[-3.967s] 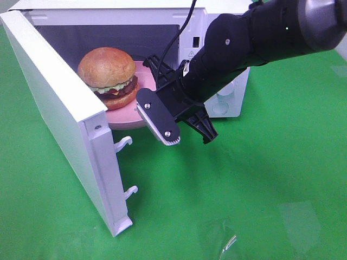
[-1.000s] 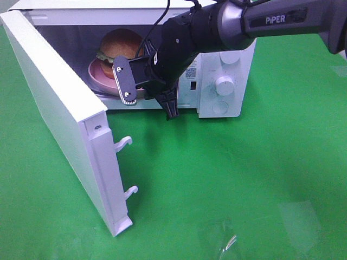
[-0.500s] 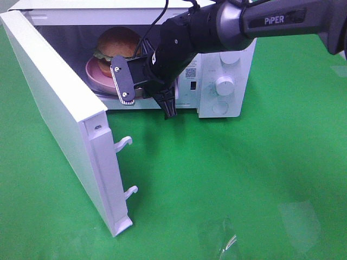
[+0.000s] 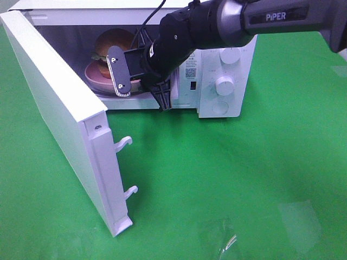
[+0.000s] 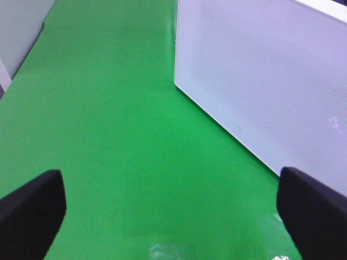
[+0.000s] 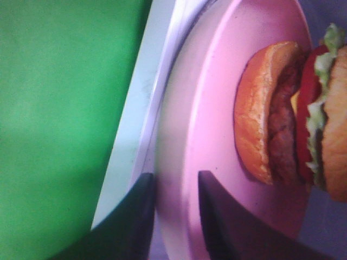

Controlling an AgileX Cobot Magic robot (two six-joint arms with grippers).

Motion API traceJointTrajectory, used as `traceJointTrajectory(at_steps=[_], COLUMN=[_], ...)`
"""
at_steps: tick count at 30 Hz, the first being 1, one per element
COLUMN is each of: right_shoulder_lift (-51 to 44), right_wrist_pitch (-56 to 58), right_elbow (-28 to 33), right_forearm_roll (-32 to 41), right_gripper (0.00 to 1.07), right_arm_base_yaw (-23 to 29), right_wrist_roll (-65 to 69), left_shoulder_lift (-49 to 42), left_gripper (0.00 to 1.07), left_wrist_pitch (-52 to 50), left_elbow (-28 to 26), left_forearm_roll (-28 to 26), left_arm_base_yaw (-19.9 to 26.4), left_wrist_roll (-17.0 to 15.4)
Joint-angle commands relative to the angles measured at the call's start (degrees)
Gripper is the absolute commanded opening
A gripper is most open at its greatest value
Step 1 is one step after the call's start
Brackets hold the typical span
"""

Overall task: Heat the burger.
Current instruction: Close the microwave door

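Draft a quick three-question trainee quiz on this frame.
1. True or false: the door of the microwave stands open.
2. The burger sits on: A) a bowl; B) the plate; C) a napkin.
3. Which gripper's fingers straddle the plate's rim?
Key: 1 true; 2 B; 3 the right gripper.
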Motion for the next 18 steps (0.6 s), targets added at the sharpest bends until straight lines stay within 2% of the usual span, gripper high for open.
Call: traceJointTrajectory(at_steps=[1,7,11,16,18], right_shoulder_lift=[-0.97,-1.89,-3.78,-4.87,-7.05], right_wrist_pitch=[-0.29,0.74,0.97,0.86,0.69], right_elbow=[-0.34,0.63,4.53,6.30,8.77], right_forearm_roll=[-0.29,-0.52,-0.46,-0.52,-0.52], right_gripper=[0.41,0.45,0.50,0.51,0.51], right_arm_base_yaw=[0.11,0.11,0.11,0.11,0.11], right_wrist_roll=[2.69,3.09,3.09,3.09,3.09], left_shoulder_lift=[-0.92,-0.92,-0.92,-0.92,-0.92], left_gripper=[0.98,0.98,0.98,0.98,0.98], left_wrist_pitch=[-0.06,-0.06,-0.06,-0.06,-0.06], left_elbow=[0.06,0.06,0.06,0.06,0.06], left_forearm_roll=[0.17,0.17,0.17,0.17,0.17], left_arm_base_yaw=[0.06,0.06,0.06,0.06,0.06], left_wrist_roll=[-0.23,-0.23,-0.23,-0.23,-0.23])
